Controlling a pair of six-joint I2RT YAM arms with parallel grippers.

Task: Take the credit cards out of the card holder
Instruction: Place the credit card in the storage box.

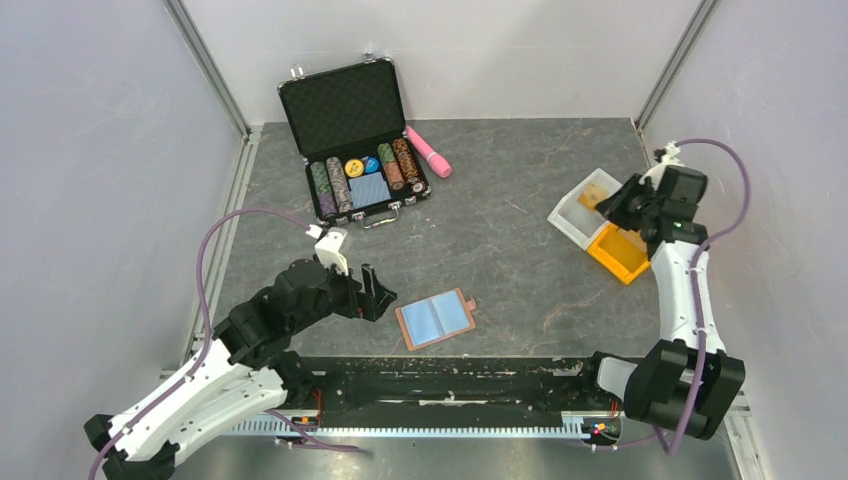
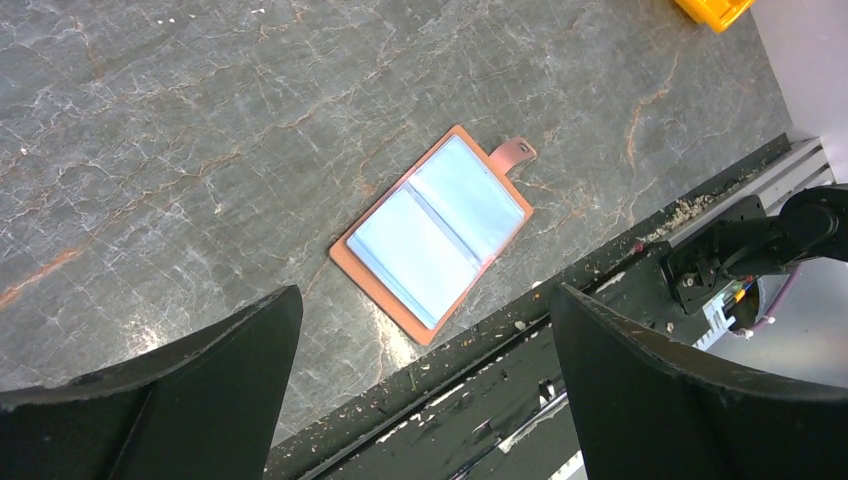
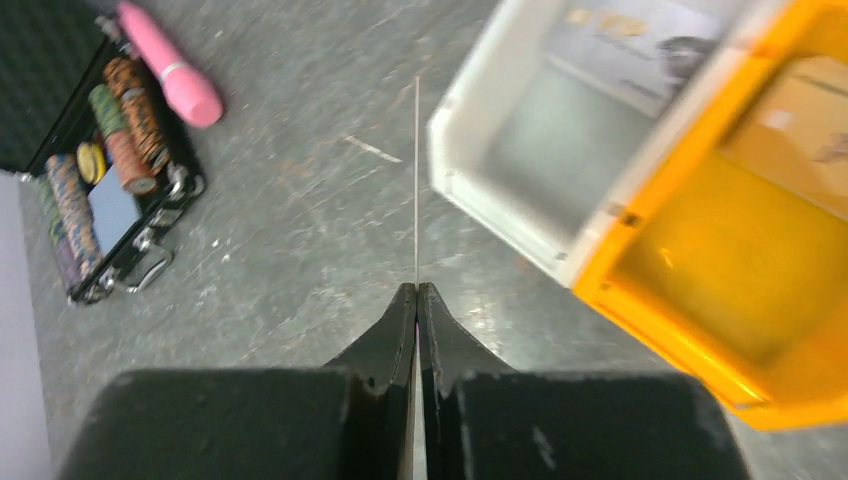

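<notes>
Closest to us in the left wrist view are the two black fingers (image 2: 230, 380) of the left gripper (image 2: 425, 300), spread wide and hanging above the table (image 1: 500, 250) with nothing between them. Just past their tips lies the card holder (image 2: 435, 235), opened flat near the table's front edge, light blue pockets up and its closing tab (image 2: 515, 152) pointing away from the left gripper. The right gripper (image 3: 417, 290) has its fingers pressed together; a thin pale line runs out from between the tips, and we cannot tell what it is. Beside it sit a white tray (image 3: 480, 190) and an orange tray (image 3: 700, 350), touching, with a printed card (image 3: 640, 40) lying in the white one. At the far side stands the open poker chip case (image 1: 350, 140).
</notes>
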